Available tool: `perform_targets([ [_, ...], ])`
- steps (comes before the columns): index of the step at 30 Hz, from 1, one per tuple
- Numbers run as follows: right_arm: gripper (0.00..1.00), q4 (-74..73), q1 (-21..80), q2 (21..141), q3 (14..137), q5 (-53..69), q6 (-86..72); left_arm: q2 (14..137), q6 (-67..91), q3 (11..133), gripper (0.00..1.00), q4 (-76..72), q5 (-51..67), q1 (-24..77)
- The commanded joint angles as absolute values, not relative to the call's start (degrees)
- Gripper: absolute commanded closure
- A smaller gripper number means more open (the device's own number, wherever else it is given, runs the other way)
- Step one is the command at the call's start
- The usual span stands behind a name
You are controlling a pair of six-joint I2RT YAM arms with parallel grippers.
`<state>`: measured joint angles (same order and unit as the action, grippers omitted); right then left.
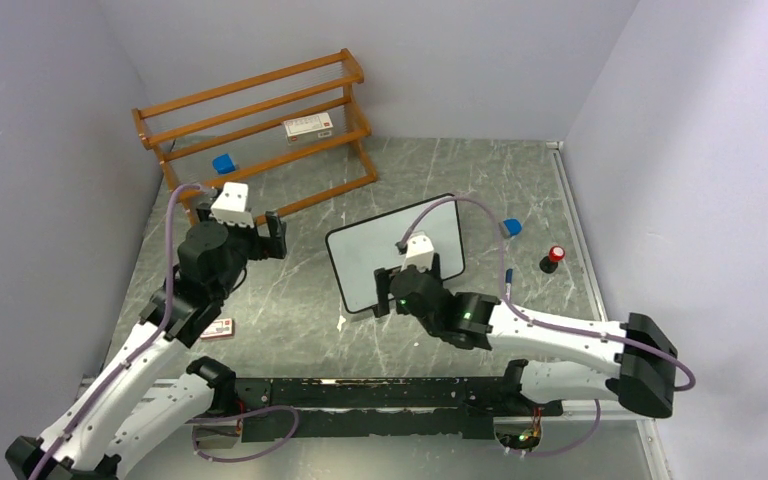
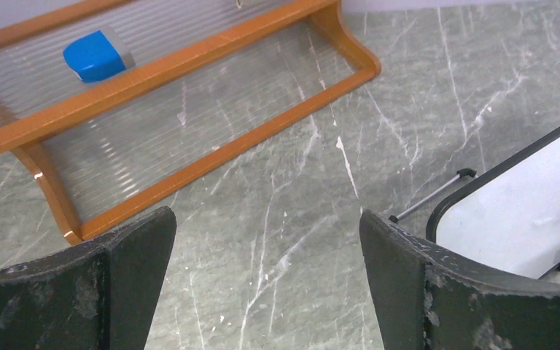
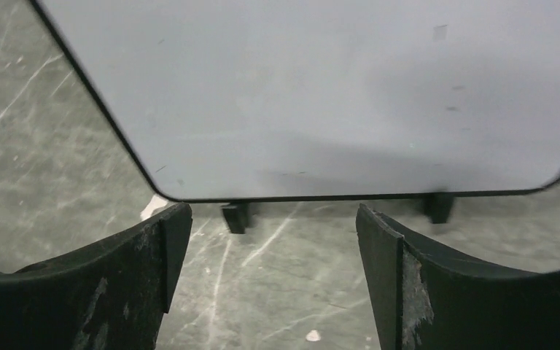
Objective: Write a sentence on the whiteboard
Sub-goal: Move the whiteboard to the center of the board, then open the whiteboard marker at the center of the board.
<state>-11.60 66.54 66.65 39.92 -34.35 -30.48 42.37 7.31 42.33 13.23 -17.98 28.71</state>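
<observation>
Right claw [image 3: 273, 219] and left claw [image 2: 266, 219] both gape empty; one whiteboard [image 3: 321, 95], seemingly blank, stands on two black feet [image 3: 235, 216].

whiteboard [image 3: 321, 102] top in view

Desk [image 2: 277, 219]: grey marble-look, white veins, smooth, low sheen.
Rack [image 2: 211, 157]: varnished orange wood; shelf panels [image 2: 189, 109] ribbed, clear.
Whiteboard [image 3: 321, 95]: smooth white, satin.
Right claw [image 3: 271, 215] fingers [image 3: 117, 292]: matt black, scuffed grey.

Left hand [image 2: 266, 222] and right hand [image 3: 273, 219] both wide-fingered and empty, each tilted forward and downward.
</observation>
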Motion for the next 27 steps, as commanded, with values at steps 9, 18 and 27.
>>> perform_targets([
  [9, 0.00, -27.59, 46.05, 53.13, 42.26, -31.33, -29.05, 29.36, 8.44, 39.37, 0.00, 15.04, -16.34, 28.99],
  [18, 0.00, -30.33, 29.98, 54.34, 42.30, -24.88, -25.47, 25.26, 7.49, 37.17, 0.00, 15.27, -12.81, 29.00],
  [27, 0.00, -29.57, 13.23, 59.73, 40.27, -15.29, -27.02, 25.08, 7.27, 35.13, 0.00, 13.30, -13.76, 30.80],
])
